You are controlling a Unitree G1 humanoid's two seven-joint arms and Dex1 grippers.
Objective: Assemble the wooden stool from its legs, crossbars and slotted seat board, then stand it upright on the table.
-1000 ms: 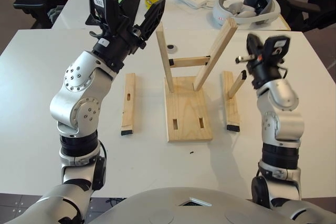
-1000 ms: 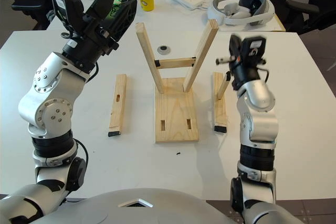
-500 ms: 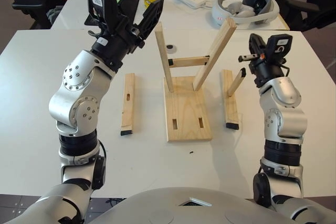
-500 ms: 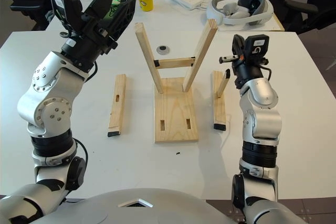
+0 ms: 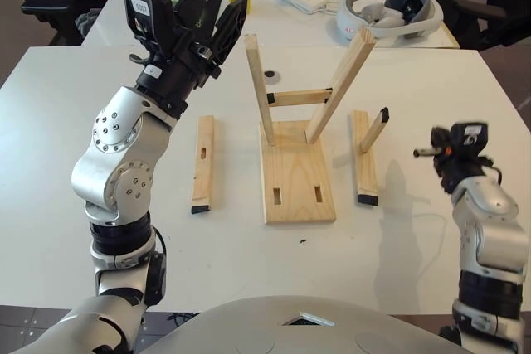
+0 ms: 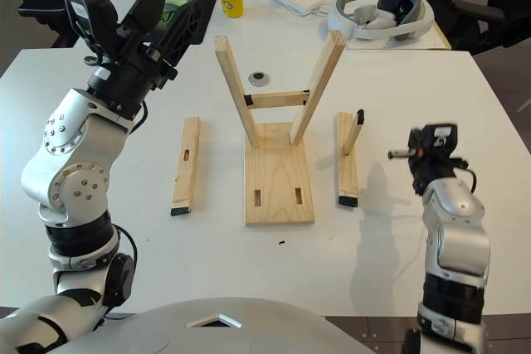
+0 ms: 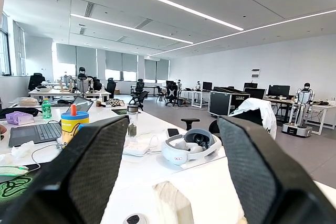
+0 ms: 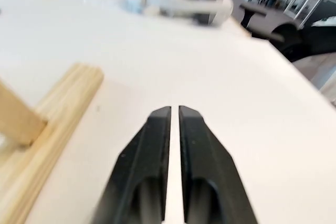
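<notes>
Stool parts are spread on the white counter (image 5: 50, 163). The slotted seat board (image 5: 297, 176) lies flat in the middle of it, with two open slots at its near end.

Two legs stand in the far end of the board. The left standing leg (image 5: 259, 89) is close to upright, and the right standing leg (image 5: 342, 84) leans clearly outward to the right, so together they make a V shape. The left loose leg (image 5: 202, 163) lies flat on the counter to the left of the board, apart from it, with a slot in its upper face. The right loose leg (image 5: 363, 167) lies flat just beside the right edge of the board.

The left gripper (image 7: 173, 120) is raised high over the far left part of the counter, near the top of the left standing leg but not touching it. Its fingers are spread wide and hold nothing. The right gripper (image 8: 175, 109) is low at the right side of the counter, apart from the right loose leg. Its fingers are pressed almost together, with nothing between them.

The long crossbar (image 5: 299, 98) joins the two standing legs about halfway up. The short crossbar (image 5: 375, 130) rises tilted from the far part of the right loose leg, dark tip upward.
</notes>
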